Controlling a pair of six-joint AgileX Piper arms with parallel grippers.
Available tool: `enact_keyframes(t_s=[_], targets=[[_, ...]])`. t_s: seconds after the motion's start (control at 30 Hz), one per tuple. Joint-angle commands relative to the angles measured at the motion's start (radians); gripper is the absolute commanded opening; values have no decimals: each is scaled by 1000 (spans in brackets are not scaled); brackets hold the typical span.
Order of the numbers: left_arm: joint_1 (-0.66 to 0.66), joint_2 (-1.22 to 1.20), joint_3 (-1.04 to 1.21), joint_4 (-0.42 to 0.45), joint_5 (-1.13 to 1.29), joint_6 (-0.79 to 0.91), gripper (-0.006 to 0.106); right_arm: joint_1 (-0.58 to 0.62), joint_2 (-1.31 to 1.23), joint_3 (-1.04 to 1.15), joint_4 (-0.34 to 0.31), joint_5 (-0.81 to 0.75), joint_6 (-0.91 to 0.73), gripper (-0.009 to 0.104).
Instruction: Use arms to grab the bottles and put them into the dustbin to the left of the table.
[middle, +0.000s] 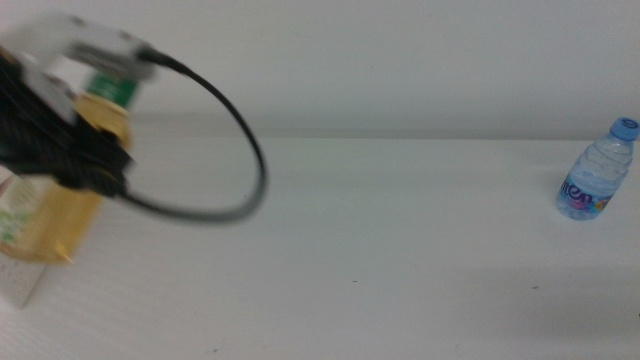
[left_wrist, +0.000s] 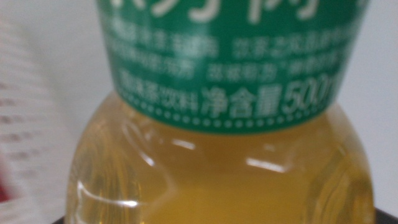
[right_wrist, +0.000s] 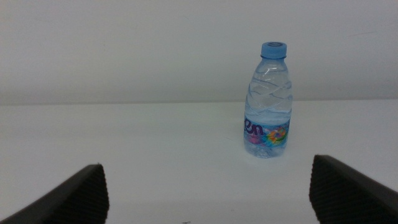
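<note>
Leftward in the middle view, the left gripper (middle: 75, 150), a blurred white housing over black fingers, is clamped on the juice bottle (middle: 50, 215) at the picture's left edge. A glossy black cable (middle: 235, 130) loops from the housing out over the table (middle: 380, 250) and back. The bottle is clear plastic with rounded, ribbed shoulders, filled with yellow-amber liquid; its green neck label (left_wrist: 230, 68) carries white print, sharp only in the left wrist view, where the bottle fills nearly the whole picture. Highlights show a smooth, wet-looking surface. The bottle leans, its base toward the lower left corner of the middle view; whether it touches the table cannot be told. A pale blurred shape beside its base, and a whitish streaked surface with a trace of red beside the bottle in the left wrist view, are too smeared to name.

The water bottle (middle: 598, 170) stands upright near the table's far right edge, well apart from the juice bottle: small, clear, with ridged shoulders, a blue cap and a purple printed band, holding clear liquid. The table is plain matte white.

The right gripper (right_wrist: 208, 190) has its dark, wedge-shaped jaws spread wide, empty, well above the table, facing the water bottle (right_wrist: 268, 102), with bare table between.
</note>
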Motion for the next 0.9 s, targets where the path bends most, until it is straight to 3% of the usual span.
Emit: enact_keyframes(t_s=[0.0, 0.17, 0.4, 0.6, 0.87], targets=[[106, 34, -81, -23, 80, 107, -2, -6, -39, 44, -7, -8, -10, 85], [284, 166, -224, -50, 83, 280, -2, -6, -39, 44, -7, -8, -10, 85], [461, 366, -414, -16, 84, 296, -2, -6, -39, 44, -7, -8, -10, 85], [540, 465, -424, -15, 83, 294, -2, -6, -39, 44, -7, -8, -10, 85], [547, 502, -374, -15, 83, 289, -2, -6, -39, 44, -7, -8, -10, 85]])
